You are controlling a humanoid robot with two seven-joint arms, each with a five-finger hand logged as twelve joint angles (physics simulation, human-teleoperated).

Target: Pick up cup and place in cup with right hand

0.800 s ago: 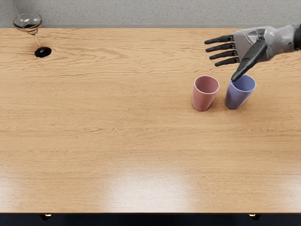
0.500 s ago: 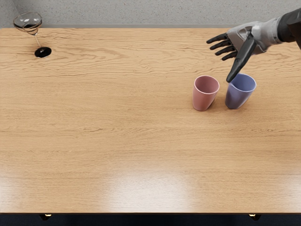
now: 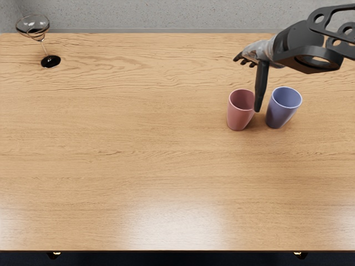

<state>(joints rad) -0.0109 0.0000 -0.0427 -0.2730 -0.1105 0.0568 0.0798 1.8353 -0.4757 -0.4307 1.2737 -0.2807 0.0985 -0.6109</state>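
Pink cup (image 3: 238, 116) upright on the counter (image 3: 166, 166), just beside the blue cup (image 3: 282, 111). Probably light, stiff, slightly slippery. My right robot hand (image 3: 265, 50) holds nothing, thumb spread from fingers; I'd grip the cup's side wall, below the rim

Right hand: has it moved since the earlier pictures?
Yes, the right hand has moved left, toward the pink cup; its thumb no longer overlaps the blue cup.
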